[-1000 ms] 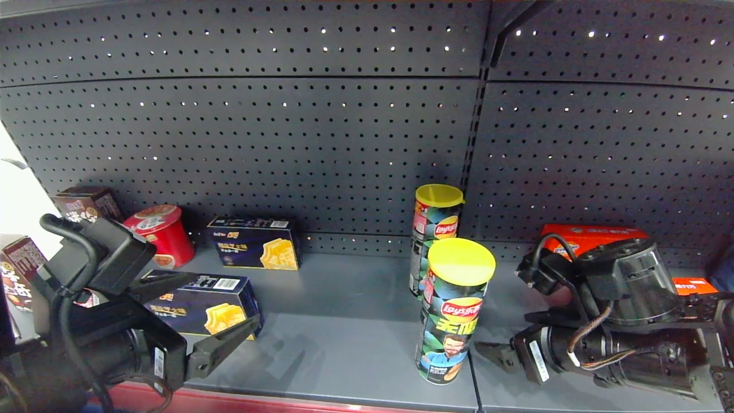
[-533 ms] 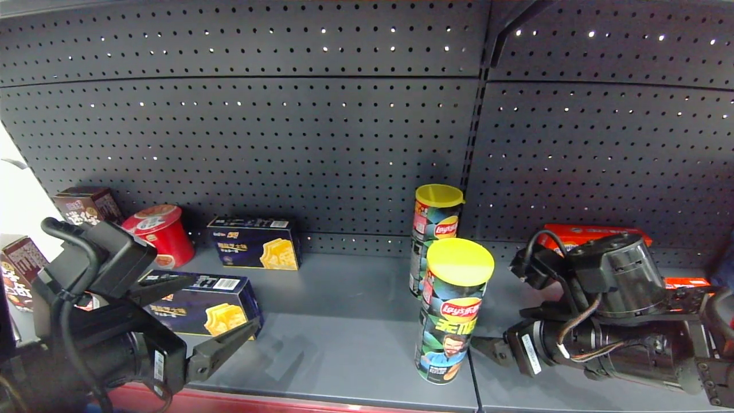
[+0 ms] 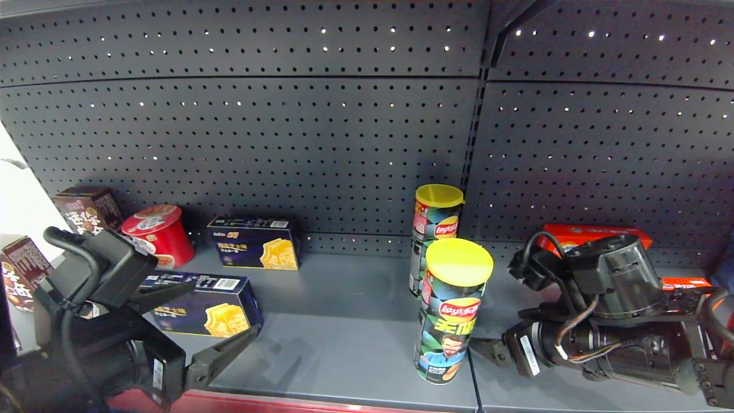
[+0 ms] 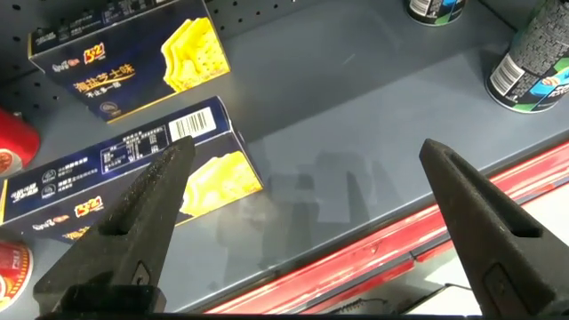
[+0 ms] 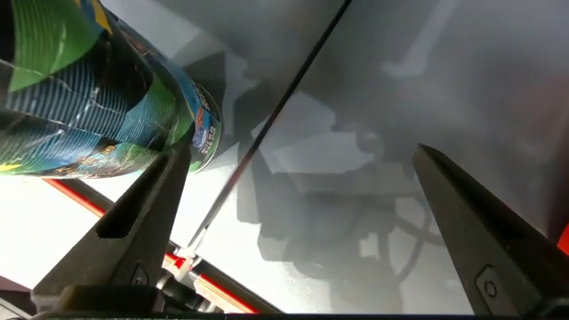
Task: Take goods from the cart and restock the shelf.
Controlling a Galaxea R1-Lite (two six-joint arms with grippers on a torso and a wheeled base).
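Two yellow-lidded chip cans stand upright on the grey shelf [image 3: 344,321], the front can [image 3: 453,312] ahead of the rear can [image 3: 436,229]. My right gripper [image 3: 496,331] lies low on the shelf just right of the front can, open and holding nothing. In the right wrist view the gripper [image 5: 300,156] frames bare shelf, and the front can [image 5: 89,98] stands just outside one finger. My left gripper [image 3: 223,307] hovers open at the shelf's front left, over a dark blue cracker box [image 3: 200,304]. The left wrist view has the gripper [image 4: 307,147] above that box [image 4: 124,173].
A second blue box [image 3: 255,242], a red tub [image 3: 159,232] and brown boxes [image 3: 86,206] line the back left. Orange boxes [image 3: 596,236] sit behind my right arm. The pegboard wall [image 3: 287,143] closes the back. A red strip [image 4: 480,222] edges the shelf front.
My right arm has slid slightly left, toward the front can. My left gripper has sunk a little. Both stay open, and the goods have not moved.
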